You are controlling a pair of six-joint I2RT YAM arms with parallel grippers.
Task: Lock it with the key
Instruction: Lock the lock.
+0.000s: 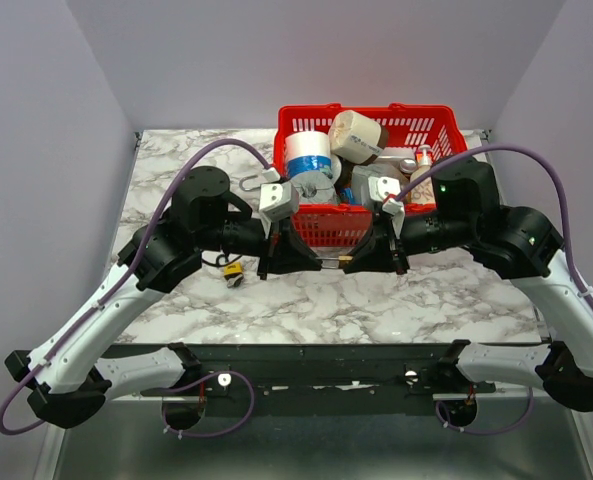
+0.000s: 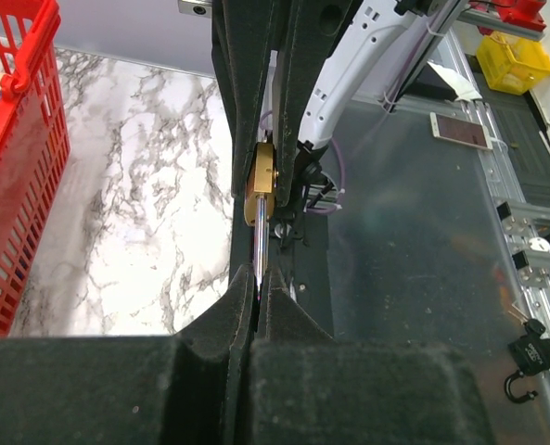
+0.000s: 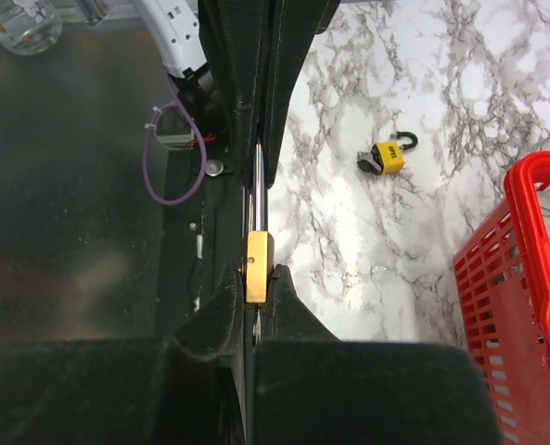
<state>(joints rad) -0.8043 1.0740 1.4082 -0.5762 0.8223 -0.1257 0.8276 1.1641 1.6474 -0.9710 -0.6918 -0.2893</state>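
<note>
A small brass padlock (image 1: 343, 257) hangs between my two grippers above the marble table, in front of the red basket. My left gripper (image 2: 259, 278) is shut on its silver shackle (image 2: 259, 246); the brass body (image 2: 261, 181) shows beyond the fingertips. My right gripper (image 3: 256, 283) is shut on the brass body (image 3: 256, 264), with the shackle (image 3: 259, 199) running away toward the left gripper. A thin silver sliver shows below the body between the right pads; I cannot tell whether it is the key. In the top view the grippers, left (image 1: 321, 262) and right (image 1: 364, 258), face each other tip to tip.
A yellow padlock (image 1: 233, 271) lies on the marble to the left, also in the right wrist view (image 3: 387, 155). The red basket (image 1: 321, 228), full of rolls and bottles, stands just behind the grippers. The table's near edge and a black frame lie below them.
</note>
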